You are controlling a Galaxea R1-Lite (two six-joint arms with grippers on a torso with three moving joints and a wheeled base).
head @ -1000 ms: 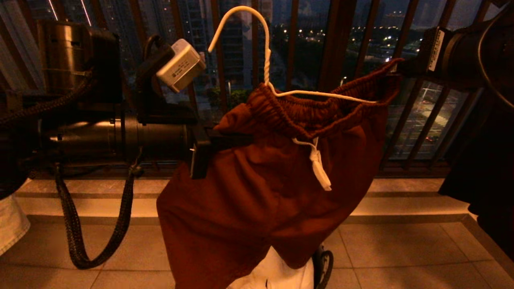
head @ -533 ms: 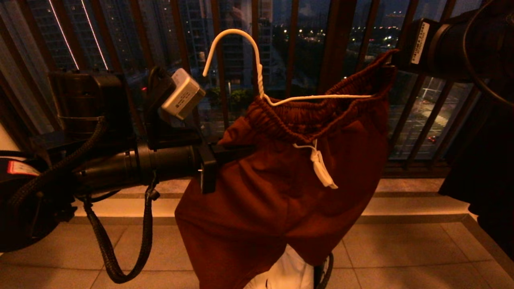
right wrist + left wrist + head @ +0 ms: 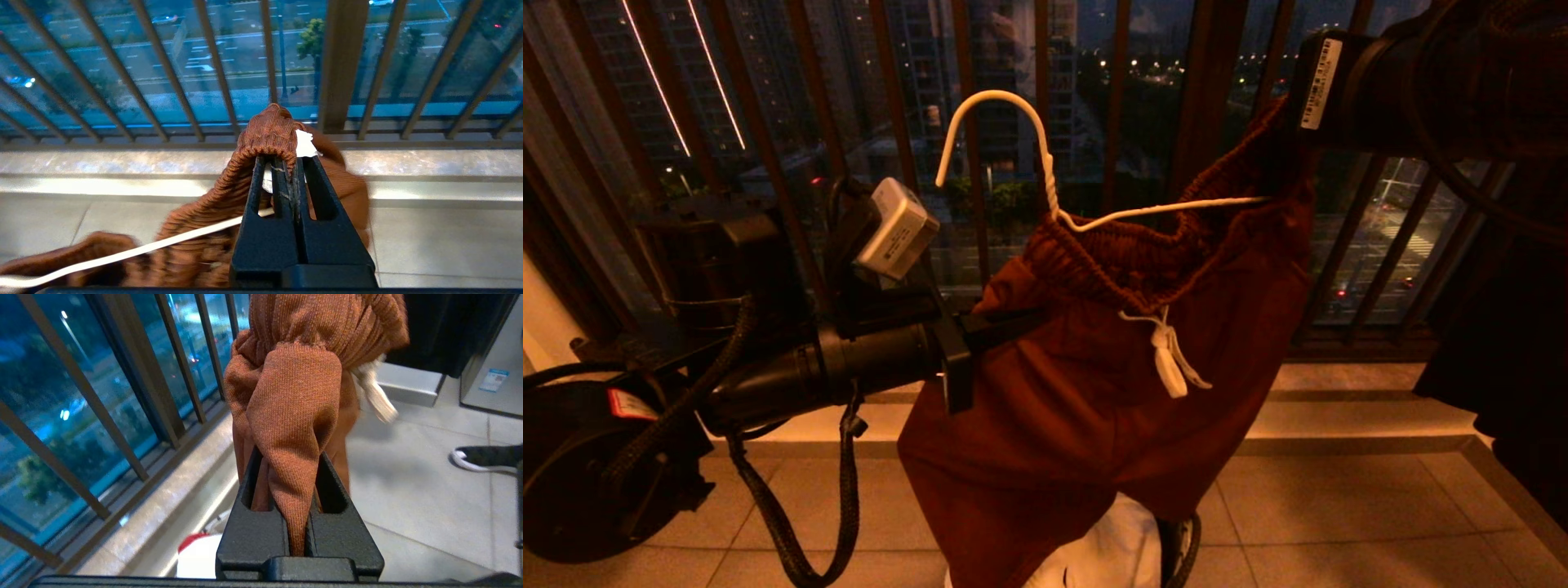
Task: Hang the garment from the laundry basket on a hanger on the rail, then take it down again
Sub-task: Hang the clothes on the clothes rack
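Before the railing [image 3: 1201,98], shorts [image 3: 1086,408] on hanger [image 3: 1045,171], left gripper's jaws clamped on a fold below the waistband, right gripper's on waistband.

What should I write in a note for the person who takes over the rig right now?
Left gripper: jaws shut on a fold of the rust-brown shorts.
Right gripper: jaws shut on the waistband corner, raised at upper right.
White wire hanger: one arm inside the waistband, hook free in the air, on no rail in view.
Basket and rail: not identifiable in view.
Left: whether hanging or basket comes next cannot be told from here.
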